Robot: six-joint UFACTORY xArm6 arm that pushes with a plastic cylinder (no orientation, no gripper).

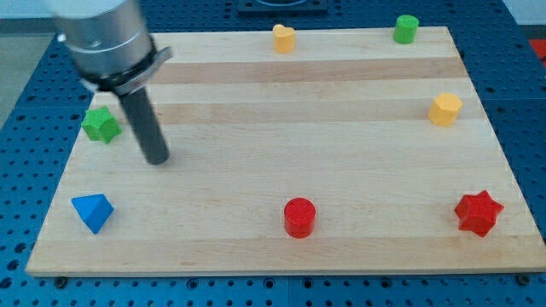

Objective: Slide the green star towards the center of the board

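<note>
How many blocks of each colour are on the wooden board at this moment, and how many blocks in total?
Green: 2, the green star and the green cylinder
Yellow: 2, the yellow heart and the yellow hexagon
Red: 2, the red cylinder and the red star
Blue: 1, the blue triangle
Total: 7

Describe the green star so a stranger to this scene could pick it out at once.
Start at the wooden board and go to its edge at the view's left, about halfway up. The green star sits there, just to the view's left of my tip, with the blue block below it. The only other green piece, the green cylinder, is round and stands at the view's top right.
</note>
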